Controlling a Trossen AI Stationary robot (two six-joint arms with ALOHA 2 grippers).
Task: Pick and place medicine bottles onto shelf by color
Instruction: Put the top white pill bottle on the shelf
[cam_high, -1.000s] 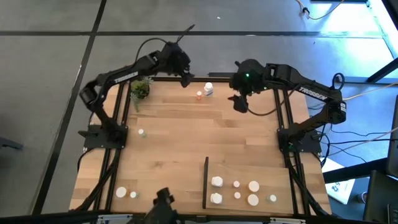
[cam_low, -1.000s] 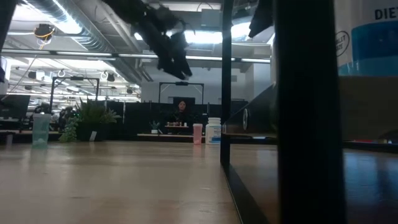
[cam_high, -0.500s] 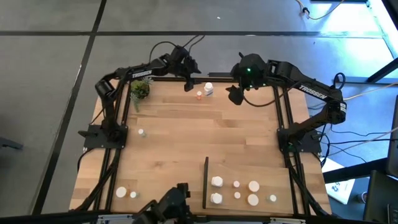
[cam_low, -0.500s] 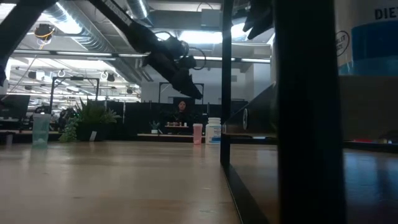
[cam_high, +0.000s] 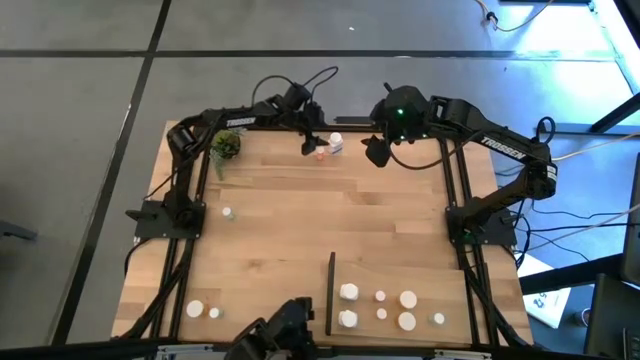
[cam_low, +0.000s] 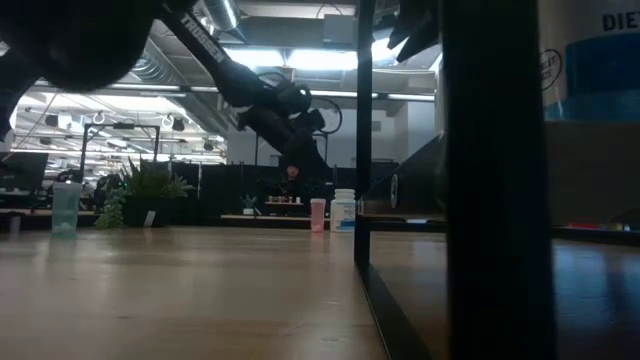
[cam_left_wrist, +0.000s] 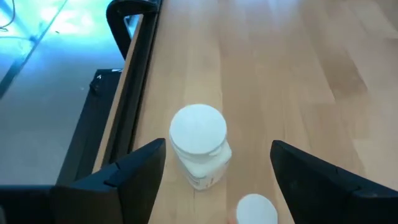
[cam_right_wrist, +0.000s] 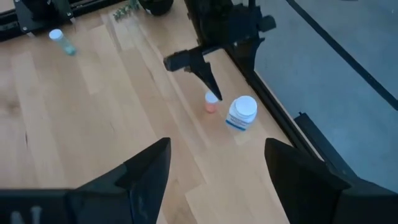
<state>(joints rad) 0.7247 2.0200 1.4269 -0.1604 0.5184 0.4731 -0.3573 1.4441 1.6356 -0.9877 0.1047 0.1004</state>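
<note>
I have the left gripper (cam_high: 309, 143) hanging above the far edge of the table (cam_high: 300, 230), its fingers spread wide and holding nothing, right over the pair of bottles there: a small pink bottle (cam_high: 320, 153) and, just beside it, a larger white bottle (cam_high: 336, 144). In the left wrist view both sit between the open fingers, the white bottle (cam_left_wrist: 199, 144) in the middle and the pink one's cap (cam_left_wrist: 256, 209) nearer the camera. That is my main worry: the two stand so close that a finger coming down could land on the wrong cap, tip one over, or close on both. The white bottle also stands near the black frame rail (cam_left_wrist: 134, 93), so a nudge could roll it off the table. The right gripper (cam_high: 377, 150) waits in the air nearby, also open and empty; if both arms move toward this corner they could collide. The shelf (cam_high: 400, 305) at the near right already holds several white bottles, so a pink one set among them would spoil the sorting by color. More bottles wait at the near left (cam_high: 195, 310) and the left side (cam_high: 228, 213), near the plant (cam_high: 226, 145).
</note>
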